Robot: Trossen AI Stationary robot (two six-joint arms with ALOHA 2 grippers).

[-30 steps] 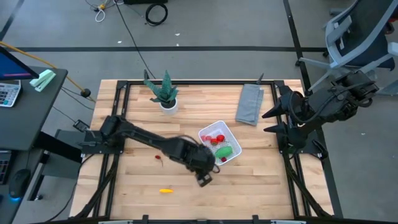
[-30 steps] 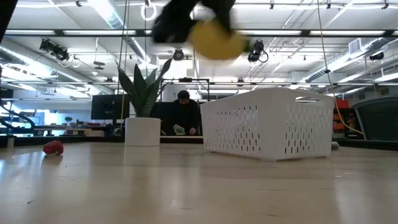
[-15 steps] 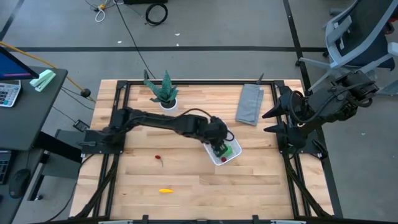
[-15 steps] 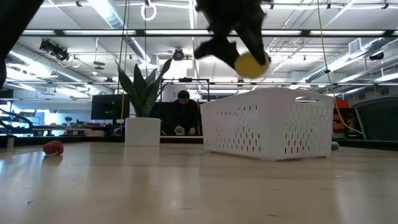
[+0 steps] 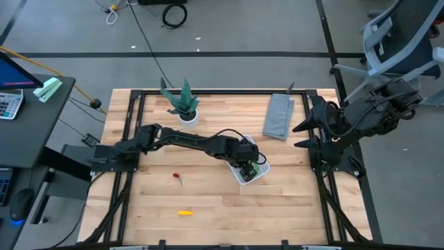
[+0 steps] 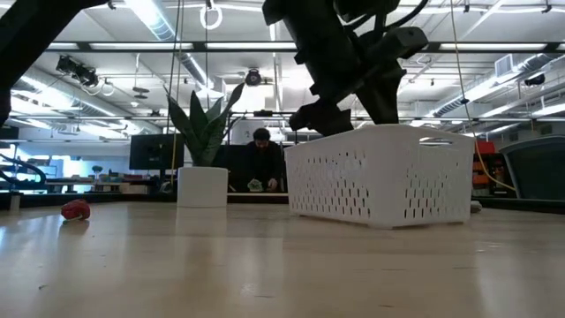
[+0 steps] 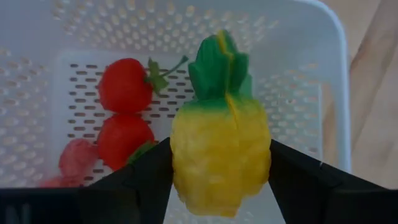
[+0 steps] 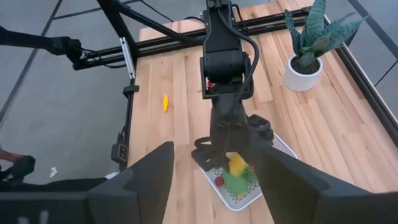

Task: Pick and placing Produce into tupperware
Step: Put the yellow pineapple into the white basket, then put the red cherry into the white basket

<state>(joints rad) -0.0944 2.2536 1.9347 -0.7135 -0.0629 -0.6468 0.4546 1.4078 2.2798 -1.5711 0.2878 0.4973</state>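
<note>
My left gripper [image 5: 244, 164] reaches down into the white tupperware [image 5: 244, 181] and is letting go of a yellow toy pineapple [image 7: 221, 152] with a green crown. In the container lie red strawberries [image 7: 123, 87] and a green oblong [image 8: 235, 182]. In the low view the container's perforated wall [image 6: 380, 177] hides the pineapple. A small red piece [image 5: 177, 176] and a thin yellow-orange piece [image 5: 184, 212] lie on the table. My right gripper [image 5: 300, 136] waits, open, at the table's right edge. My left gripper has the pineapple's yellow body [image 7: 186, 155] loose between its two fingers [image 7: 146, 177], one on each side. The fingers come from above, pointing down. The pineapple is inside the container's rim, over the strawberries; its green crown [image 7: 219, 65] sticks out beyond the fingers.
A potted plant [image 5: 186, 104] stands at the far left of the table and a folded grey cloth [image 5: 279, 116] lies at the far right. A person sits in the room behind the table [image 6: 260, 159]. Bare wood lies near and left of the container.
My left gripper has carried the pineapple from just off the container's near corner toward the far edge, over the container, then down into it. In the low view the pineapple has dropped from high above the wall to behind it. The gripper has opened to let it go.
</note>
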